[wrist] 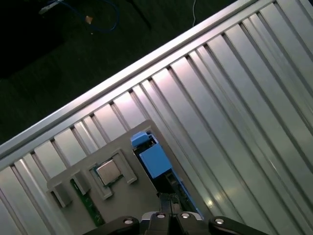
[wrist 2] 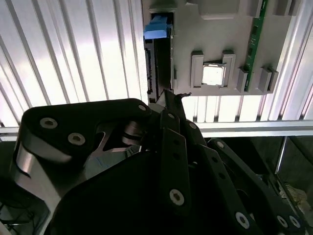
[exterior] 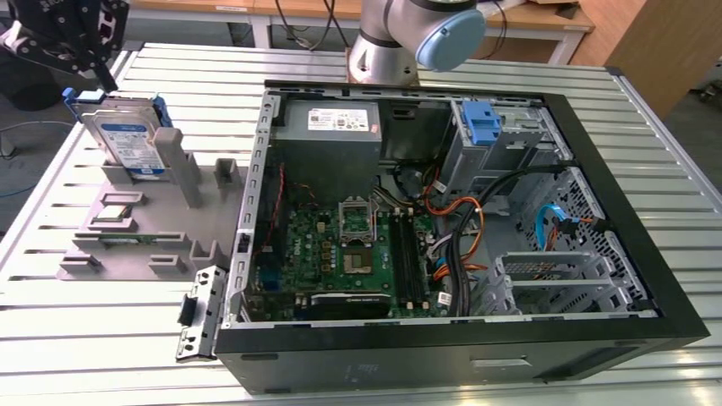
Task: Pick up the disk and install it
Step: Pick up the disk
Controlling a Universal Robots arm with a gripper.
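The disk (exterior: 124,139) stands on edge in a slot at the back of the grey holder (exterior: 169,182), at the exterior view's left. Its blue-and-white label faces the front, and blue rails run along its sides. My gripper (exterior: 104,83) hangs just above the disk's upper corner, beside the blue rail, and its fingers look shut with nothing between them. In the second wrist view the disk (wrist 2: 155,58) is seen edge-on with my gripper (wrist 2: 172,95) at its near end. In the first wrist view my gripper (wrist: 169,198) sits over the same end of the disk (wrist: 154,159).
An open computer case (exterior: 451,338) lies at the exterior view's right, with a grey power supply (exterior: 330,127), a motherboard, cables and a drive bay with a blue latch (exterior: 483,125). The holder also carries a small silver chip (wrist 2: 212,74) and a green memory stick (wrist 2: 257,44). The slatted table's edge (wrist: 98,90) is close by.
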